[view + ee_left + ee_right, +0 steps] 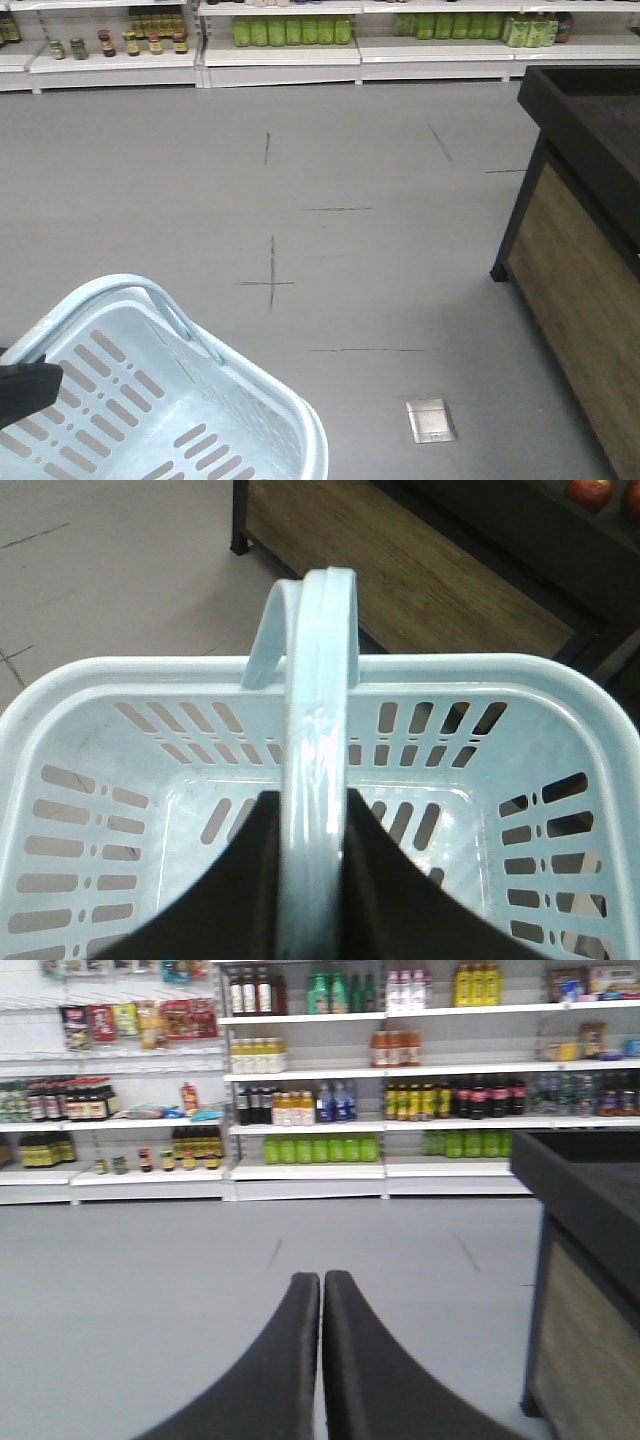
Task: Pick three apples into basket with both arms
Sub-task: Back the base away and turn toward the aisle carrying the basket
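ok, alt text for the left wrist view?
The left gripper is shut on the handle of the pale blue basket, seen from above; no fruit shows inside. Beyond it are grey floor, a wood-sided stand and red fruit at the top right corner.

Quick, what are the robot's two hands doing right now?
Left gripper: shut on the basket handle.
Right gripper: shut, holding nothing.
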